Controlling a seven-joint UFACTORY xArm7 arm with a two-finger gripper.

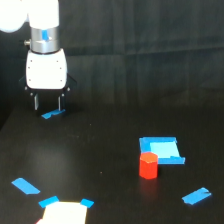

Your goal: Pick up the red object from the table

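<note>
Down front, a pale sheet is taped to the table [105, 165], and I've got nothing done: gripper [47, 103] empty, fingers apart (far left), red object [148, 165] untouched beside the blue square [161, 149].

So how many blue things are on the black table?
6, maybe more hidden: a small strip below the gripper, a flat square behind the red object, a strip far right, one far left, pieces at the bottom.
</note>
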